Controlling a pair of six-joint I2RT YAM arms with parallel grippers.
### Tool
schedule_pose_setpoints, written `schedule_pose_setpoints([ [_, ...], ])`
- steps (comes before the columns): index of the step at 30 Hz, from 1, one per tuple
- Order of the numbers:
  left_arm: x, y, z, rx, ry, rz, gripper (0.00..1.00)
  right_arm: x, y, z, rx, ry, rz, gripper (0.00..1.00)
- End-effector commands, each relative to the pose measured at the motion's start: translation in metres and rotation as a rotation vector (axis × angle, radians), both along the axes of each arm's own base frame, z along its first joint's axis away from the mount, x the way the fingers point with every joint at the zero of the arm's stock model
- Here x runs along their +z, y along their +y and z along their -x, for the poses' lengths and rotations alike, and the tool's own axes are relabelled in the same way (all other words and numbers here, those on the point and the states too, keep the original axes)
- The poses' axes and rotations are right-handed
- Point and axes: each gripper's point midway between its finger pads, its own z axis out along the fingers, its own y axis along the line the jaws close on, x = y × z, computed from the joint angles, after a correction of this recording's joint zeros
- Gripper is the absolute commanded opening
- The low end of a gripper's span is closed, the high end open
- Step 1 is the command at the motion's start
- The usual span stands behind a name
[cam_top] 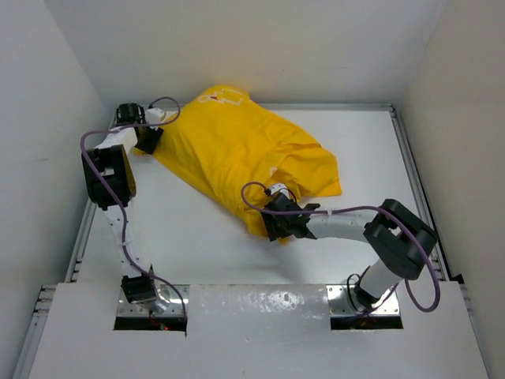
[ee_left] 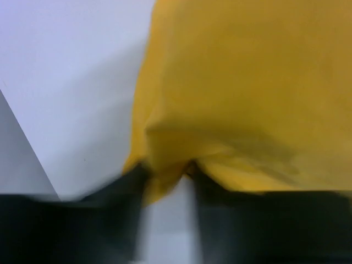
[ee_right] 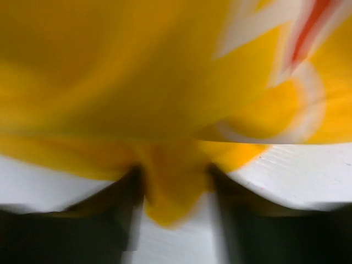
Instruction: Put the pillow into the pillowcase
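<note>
Pillowcase: the pillowcase [cam_top: 237,154] lies bunched and slanted on the worktop [cam_top: 181,237], from the far-left corner down to about the middle.
Pillow: no white cushion shows on its own. The case looks slack at its far-left end, so the pillow is probably not inside, but I cannot confirm it.
Long axis: it runs from the far-left corner toward the near-right. The fabric is slack at both ends, either of which may be the mouth.
Left jaws: at the far-left tip of the case, beside the left edge of the worktop. In the wrist view they stand part-way apart with a fold of yellow fabric between the fingers [ee_left: 129,181]. The blur hides whether they pinch it.
Right jaws: at the near tip of the case, about mid-worktop. A tuck of fabric hangs between the fingers [ee_right: 129,184], which are partly apart. I cannot tell if the hold is firm.
Key relation: the two arms sit at opposite ends of the long axis, the left arm [cam_top: 106,178] at one slack end and the right arm [cam_top: 394,233] at the other.
Coming move: likely lifting the case and stretching it out between the arms, which needs both holds secure.
Risk: thin fabric may slip from jaws that are not fully pinched.
</note>
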Motion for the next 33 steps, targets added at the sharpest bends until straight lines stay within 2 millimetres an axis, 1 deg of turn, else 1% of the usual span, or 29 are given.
schedule_pose_setpoints([
  [1,-0.037,0.008,0.026,-0.002,0.096,-0.037,0.14,-0.037,-0.028,0.023,-0.070,0.093,0.087,0.41],
  [2,-0.037,0.005,0.031,0.013,0.097,-0.011,0.00,-0.035,-0.035,0.019,-0.127,0.072,0.098,0.00],
  [3,-0.019,0.001,0.031,0.005,0.066,0.040,0.00,-0.033,-0.041,0.018,-0.151,0.065,0.101,0.00],
  [4,-0.008,-0.003,0.032,0.015,0.049,0.101,0.00,-0.017,-0.038,0.010,-0.176,0.025,0.050,0.00],
  [5,0.033,-0.004,0.023,0.010,-0.029,0.140,0.00,-0.005,-0.043,0.000,-0.215,-0.014,0.026,0.00],
  [6,0.058,-0.005,0.026,0.037,-0.067,0.261,0.00,0.027,-0.040,-0.014,-0.242,-0.085,-0.048,0.00],
  [7,0.086,-0.003,0.023,0.053,-0.119,0.311,0.00,0.031,-0.046,-0.021,-0.267,-0.095,-0.038,0.00],
  [8,0.151,0.005,0.014,0.052,-0.251,0.322,0.00,0.072,-0.055,-0.043,-0.333,-0.185,-0.125,0.00],
  [9,0.186,0.013,0.018,0.057,-0.314,0.362,0.00,0.112,-0.055,-0.062,-0.360,-0.253,-0.197,0.00],
  [10,0.216,0.015,0.019,0.068,-0.363,0.379,0.00,0.144,-0.065,-0.077,-0.387,-0.319,-0.245,0.00],
  [11,0.287,0.022,0.018,0.039,-0.496,0.335,0.00,0.215,-0.086,-0.104,-0.458,-0.464,-0.347,0.00],
  [13,0.341,0.017,0.032,0.015,-0.551,0.303,0.00,0.278,-0.111,-0.118,-0.458,-0.571,-0.361,0.00],
  [14,0.400,0.011,0.043,-0.020,-0.666,0.259,0.00,0.347,-0.130,-0.131,-0.487,-0.693,-0.386,0.00],
  [15,0.426,0.008,0.053,-0.030,-0.719,0.241,0.00,0.370,-0.139,-0.130,-0.481,-0.715,-0.351,0.00],
  [16,0.436,0.003,0.058,-0.029,-0.749,0.253,0.00,0.396,-0.151,-0.130,-0.464,-0.780,-0.286,0.00],
  [17,0.472,-0.008,0.082,-0.046,-0.831,0.232,0.00,0.423,-0.156,-0.130,-0.460,-0.831,-0.270,0.00],
  [18,0.494,-0.015,0.091,-0.065,-0.894,0.229,0.00,0.470,-0.164,-0.125,-0.454,-0.918,-0.253,0.00],
  [19,0.504,-0.020,0.099,-0.079,-0.913,0.234,0.00,0.490,-0.168,-0.122,-0.452,-0.954,-0.242,0.00],
  [20,0.532,-0.028,0.113,-0.104,-0.968,0.215,0.00,0.535,-0.176,-0.110,-0.460,-1.043,-0.265,0.00],
  [22,0.554,-0.036,0.130,-0.122,-1.011,0.192,0.00,0.554,-0.189,-0.107,-0.478,-1.082,-0.185,0.00],
  [23,0.571,-0.043,0.147,-0.139,-1.052,0.167,0.00,0.572,-0.194,-0.099,-0.484,-1.125,-0.186,0.00],
  [24,0.582,-0.047,0.156,-0.149,-1.080,0.148,0.00,0.579,-0.197,-0.096,-0.488,-1.146,-0.177,0.00],
  [25,0.595,-0.054,0.172,-0.165,-1.113,0.124,0.00,0.585,-0.202,-0.091,-0.489,-1.164,-0.160,0.00],
  [26,0.600,-0.057,0.178,-0.172,-1.125,0.114,0.00,0.593,-0.207,-0.084,-0.508,-1.185,-0.157,0.00],
  [27,0.604,-0.060,0.185,-0.178,-1.134,0.106,0.00,0.594,-0.210,-0.080,-0.514,-1.190,-0.148,0.00],
  [28,0.608,-0.062,0.192,-0.193,-1.140,0.077,0.00,0.600,-0.216,-0.069,-0.521,-1.212,-0.144,0.00],
  [29,0.614,-0.068,0.205,-0.206,-1.152,0.050,0.00,0.601,-0.220,-0.064,-0.531,-1.217,-0.138,0.00],
  [31,0.603,-0.074,0.223,-0.218,-1.097,0.013,0.00,0.601,-0.232,-0.043,-0.563,-1.230,-0.127,0.00],
  [33,0.593,-0.080,0.232,-0.246,-1.047,-0.004,0.00,0.592,-0.245,-0.027,-0.605,-1.212,-0.095,0.00],
])
